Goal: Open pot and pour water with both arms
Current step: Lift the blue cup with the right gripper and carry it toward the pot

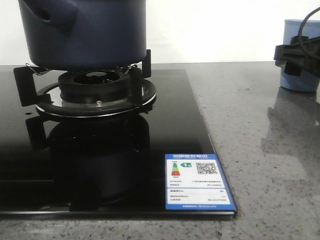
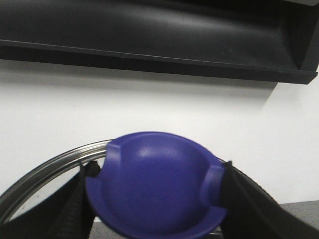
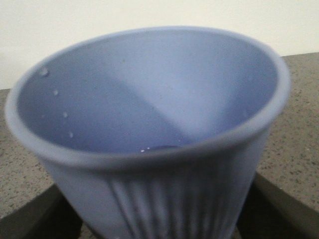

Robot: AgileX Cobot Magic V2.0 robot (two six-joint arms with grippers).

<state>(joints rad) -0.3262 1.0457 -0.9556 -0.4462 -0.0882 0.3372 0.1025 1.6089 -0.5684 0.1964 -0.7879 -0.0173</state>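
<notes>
The pot (image 1: 82, 32), a broad round vessel with smooth matte navy sides and a stubby side handle pierced by a hole, sits on the black angular pan supports of a gas burner (image 1: 95, 82), which is ringed by a shiny metal plate and set in a glossy black glass cooktop (image 1: 100, 165). A blue and white energy label (image 1: 199, 182) with a QR code is stuck at the cooktop's near right corner. The cooktop sits slightly raised on a speckled grey stone table (image 1: 260, 150). In the left wrist view, the left gripper (image 2: 157, 199) has its black fingers (image 2: 75, 204) pressed against either side of a rounded, deep-blue lid knob (image 2: 154, 191), with the curved polished metal rim of the lid (image 2: 45, 172) showing behind it against a white wall. At the far right, the right gripper (image 1: 295, 57), black and angular with a thin cable looping over it, is at a pale blue cup (image 3: 149, 139); its fingers flank the cup's ribbed wall, though whether they press on it cannot be told. The cup tapers downward, has a thick rounded lip, and carries small water droplets on its smooth inner wall.
</notes>
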